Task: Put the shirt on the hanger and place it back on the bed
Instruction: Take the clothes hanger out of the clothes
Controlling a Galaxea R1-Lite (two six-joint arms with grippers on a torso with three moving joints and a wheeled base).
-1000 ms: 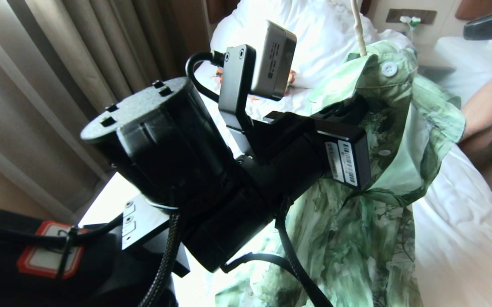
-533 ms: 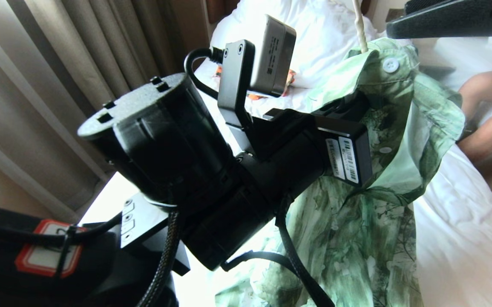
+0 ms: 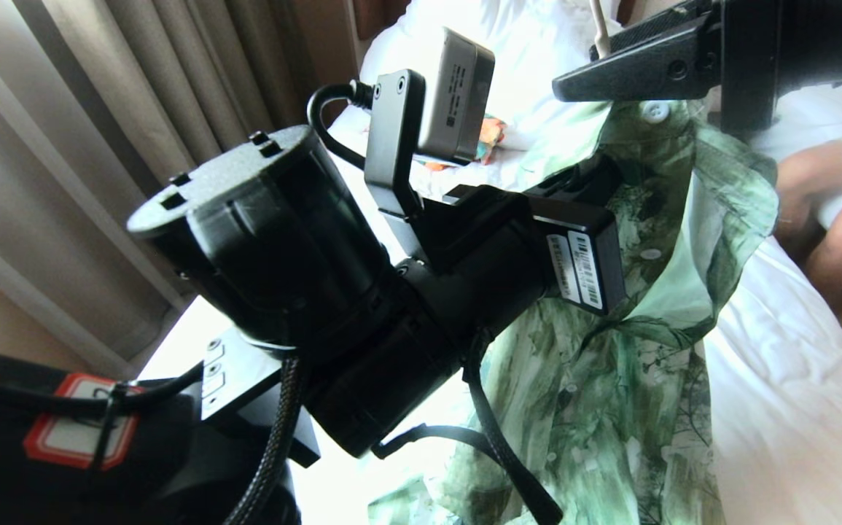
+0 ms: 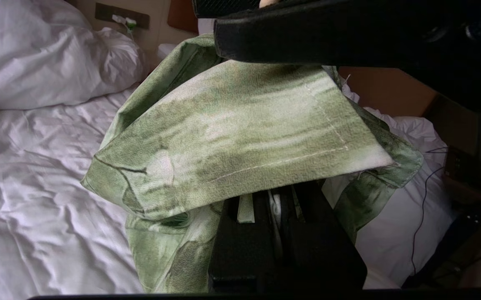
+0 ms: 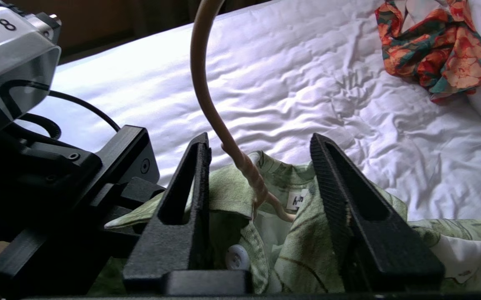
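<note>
The green and white floral shirt [image 3: 625, 408] hangs over the bed [image 3: 792, 408], its collar [image 4: 240, 137] draped over my left gripper [image 4: 280, 200]. That gripper is shut on a fold of shirt fabric under the collar. The cream hanger [image 5: 211, 104] is inside the shirt, and only its neck and hook rise out of the collar opening [image 3: 598, 22]. My right gripper [image 5: 259, 139] is open, with one finger on each side of the hanger's neck just above the collar and top button [image 5: 237, 257]. It reaches in from the upper right in the head view [image 3: 574, 69].
An orange and dark green garment [image 5: 436, 46] lies crumpled on the white sheet [image 5: 307, 83] near the pillow [image 4: 36, 54]. A person's bare limbs [image 3: 829, 211] rest at the right, by the bed's edge. Curtains [image 3: 136, 109] hang along the left.
My right gripper has come in from the far upper right and now straddles the hanger's neck over the collar. The left arm has barely shifted. The person's limbs moved slightly.
</note>
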